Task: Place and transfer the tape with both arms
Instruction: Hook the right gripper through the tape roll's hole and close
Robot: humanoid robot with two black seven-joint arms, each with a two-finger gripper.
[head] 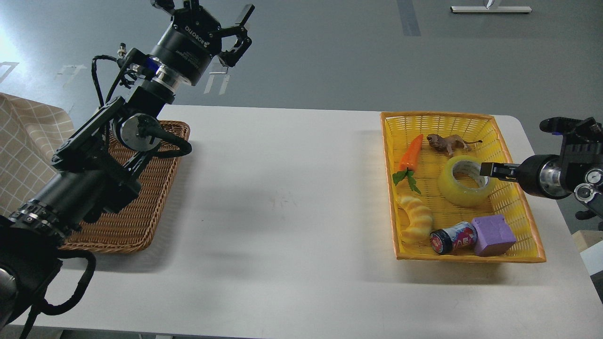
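Note:
The tape [453, 190], a wide translucent yellow roll with a grey-white core, lies flat in the yellow basket [387, 155] at the right of the table. My right gripper [486, 169] reaches in from the right edge, its thin dark tip at the roll's right rim. It is seen edge-on, so I cannot tell whether it is open. My left gripper [214, 21] is open and empty, held high above the far left of the table, far from the tape.
The yellow basket also holds an orange carrot toy [411, 153], a brown lion figure [447, 142], a yellow ridged croissant toy [417, 219], a small can [452, 238] and a purple block [492, 234]. A brown wicker basket [141, 212] sits at the left under my left arm. A checked cloth [23, 150] lies further left.

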